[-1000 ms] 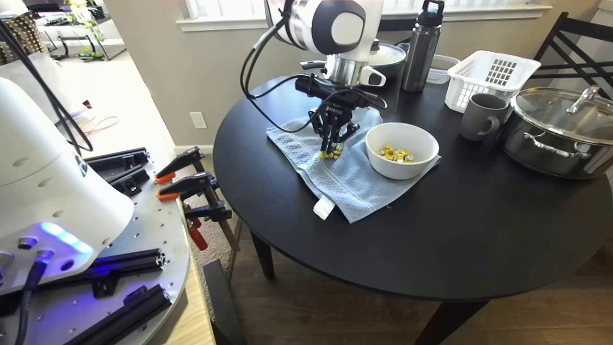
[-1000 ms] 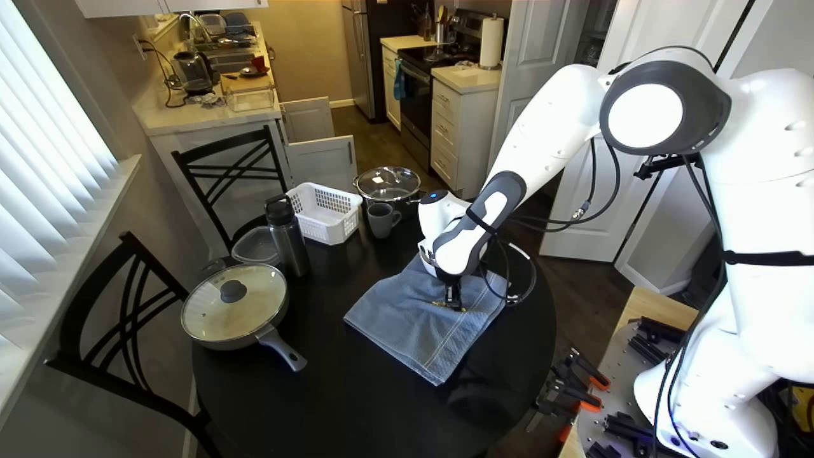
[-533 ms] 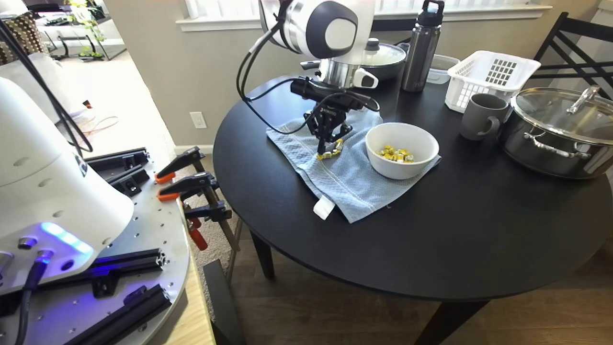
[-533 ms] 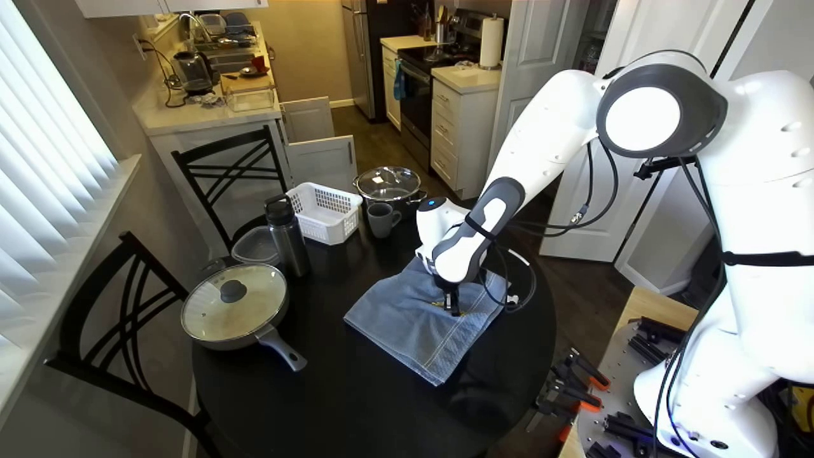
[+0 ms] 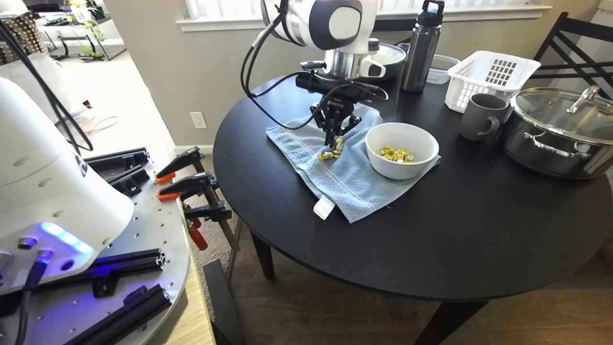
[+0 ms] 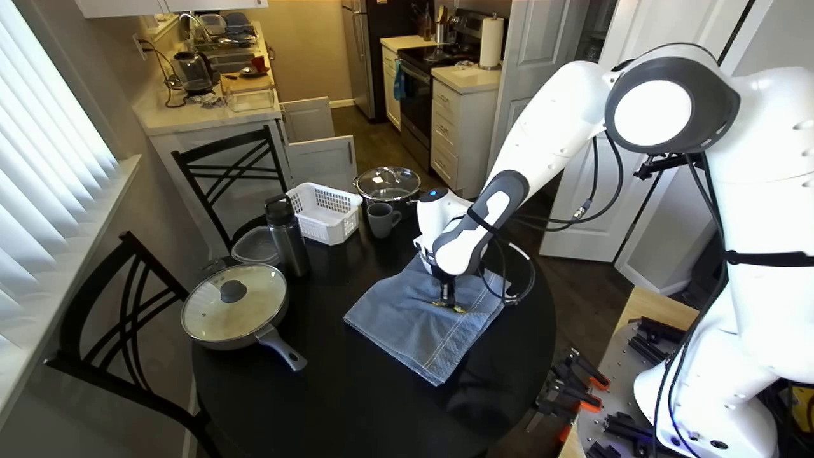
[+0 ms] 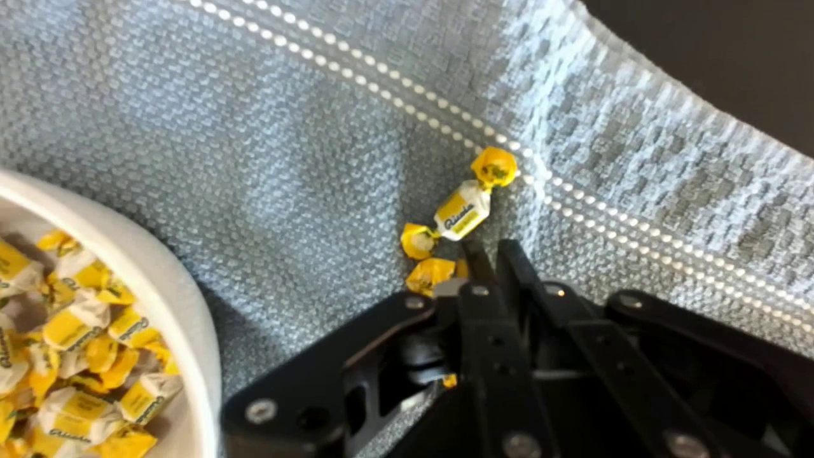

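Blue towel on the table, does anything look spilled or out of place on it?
Yes: at least two Ricola candies lie loose on the blue towel near the gripper, outside the white bowl holding many more, so they look like strays.

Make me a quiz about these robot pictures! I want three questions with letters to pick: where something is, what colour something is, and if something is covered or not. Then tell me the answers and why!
1. Where is the white bowl?
A) On the floor
B) On the blue towel
C) On a chair

2. What colours are the wrapped candies?
A) Red and blue
B) Green and purple
C) Yellow and white

3. How is the big pot?
A) Covered by its glass lid
B) Uncovered
C) Upside down

Answers:
1 B: in an exterior view, the towel reaches out from under it.
2 C: the wrist view shows yellow twisted ends and a white-and-yellow middle.
3 A: in both exterior views, the lid sits on top of it.
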